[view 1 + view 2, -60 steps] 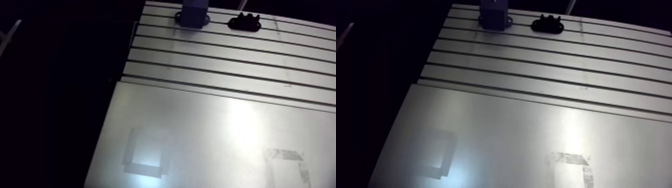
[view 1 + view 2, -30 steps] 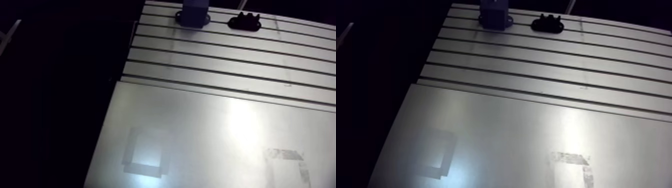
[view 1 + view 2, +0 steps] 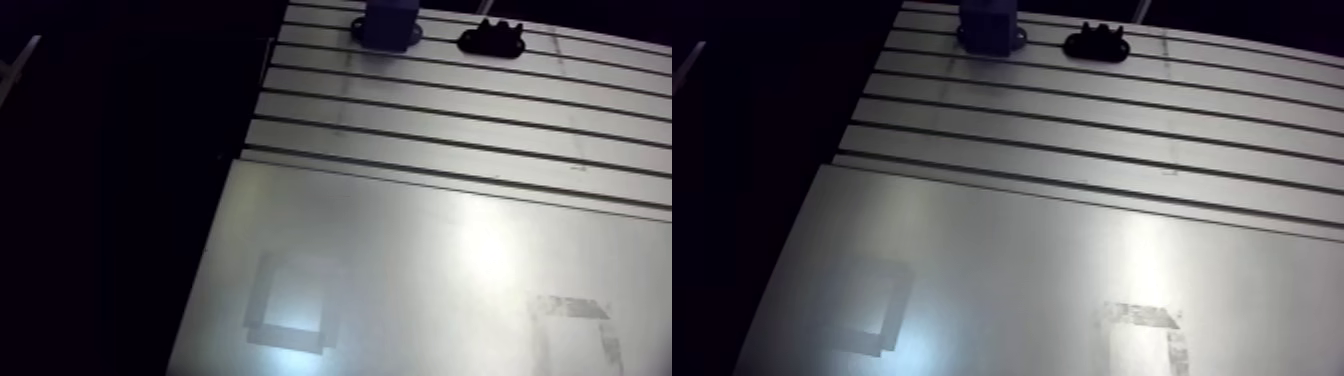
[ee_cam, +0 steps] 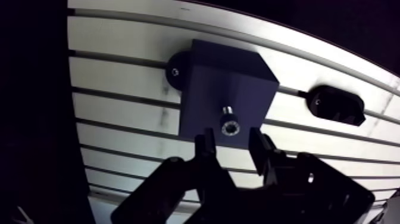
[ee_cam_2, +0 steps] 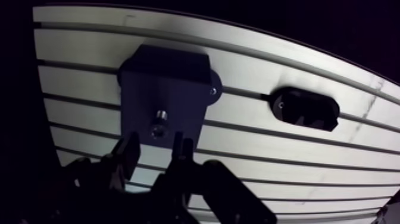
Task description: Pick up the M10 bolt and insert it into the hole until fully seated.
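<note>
In the wrist view a dark blue block (image 4: pixel 205 89) is bolted to the slotted table (image 4: pixel 119 116). The M10 bolt (image 4: pixel 230 124) sticks out of the hole in the block's face, its socket head showing. My gripper (image 4: pixel 232 142) hangs just short of the bolt head, open, with one finger on either side and a gap to the bolt on both. Nothing is held between the fingers. In the arm view the block (image 3: pixel 388 22) stands at the far edge of the table; the gripper does not show there.
A black holder (image 4: pixel 336 105) is fixed to the table beside the block, also visible in the arm view as the black holder (image 3: pixel 490 38). Nearer the camera lies a smooth metal plate (image 3: pixel 400 250) with a square tape outline (image 3: pixel 290 315) on it.
The whole arm view has shifted slightly, so block and holder lie closer to the top edge: the camera moved. Nothing on the table has moved.
</note>
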Motion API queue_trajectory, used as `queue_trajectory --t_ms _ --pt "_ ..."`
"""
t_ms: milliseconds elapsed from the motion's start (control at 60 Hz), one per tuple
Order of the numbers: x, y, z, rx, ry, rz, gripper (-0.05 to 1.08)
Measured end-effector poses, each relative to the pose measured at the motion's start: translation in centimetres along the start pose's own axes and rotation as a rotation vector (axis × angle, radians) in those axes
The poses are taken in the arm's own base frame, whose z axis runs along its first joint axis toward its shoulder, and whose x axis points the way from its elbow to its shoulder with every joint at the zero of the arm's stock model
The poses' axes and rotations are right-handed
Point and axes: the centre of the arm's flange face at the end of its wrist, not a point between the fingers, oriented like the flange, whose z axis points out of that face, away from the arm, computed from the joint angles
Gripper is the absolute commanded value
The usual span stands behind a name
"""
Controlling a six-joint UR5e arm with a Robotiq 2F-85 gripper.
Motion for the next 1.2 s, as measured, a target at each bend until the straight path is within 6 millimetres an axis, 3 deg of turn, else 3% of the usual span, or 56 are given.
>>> queue_trajectory --t_ms 667,1200 --pt "-0.3 0.0 -0.6 -0.001 0.01 -0.006 0.0" --pt "-6.6 -0.5 -7.9 -0.006 0.105 -0.001 0.0"
